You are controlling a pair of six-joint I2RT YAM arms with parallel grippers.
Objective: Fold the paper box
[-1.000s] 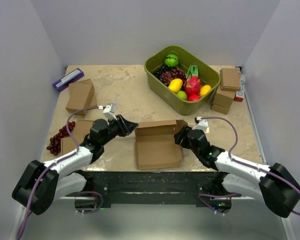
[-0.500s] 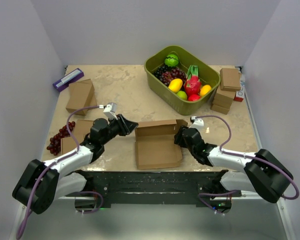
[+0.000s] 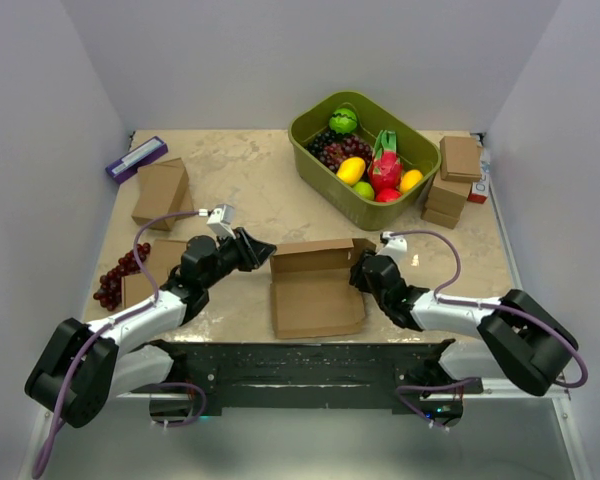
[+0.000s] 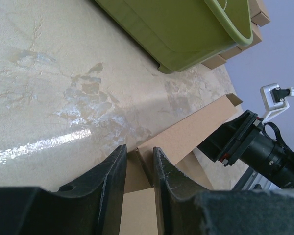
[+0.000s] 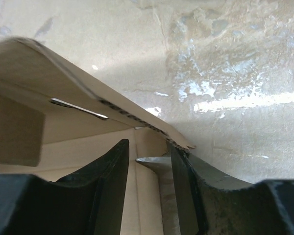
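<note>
The paper box (image 3: 315, 290), a brown cardboard mailer, lies open at the table's near middle with its back wall raised. My left gripper (image 3: 264, 251) is at the box's back left corner. In the left wrist view its fingers (image 4: 138, 149) straddle a thin upright flap of the box (image 4: 186, 132), which lies against the right finger with a gap on the other side. My right gripper (image 3: 361, 272) is at the box's right side. In the right wrist view it (image 5: 148, 144) stands open astride the side wall, one finger inside the box (image 5: 78, 142) and one outside.
An olive-green tub (image 3: 345, 195) of fruit stands at the back right. Small cardboard boxes are stacked at the right edge (image 3: 456, 178), and others lie at the left (image 3: 161, 192). Dark grapes (image 3: 115, 280) and a purple packet (image 3: 136, 158) lie on the left side.
The right gripper's fingers have drawn closer together around the box's right wall, and the right arm has swung lower and nearer the box. The left arm has hardly moved.
</note>
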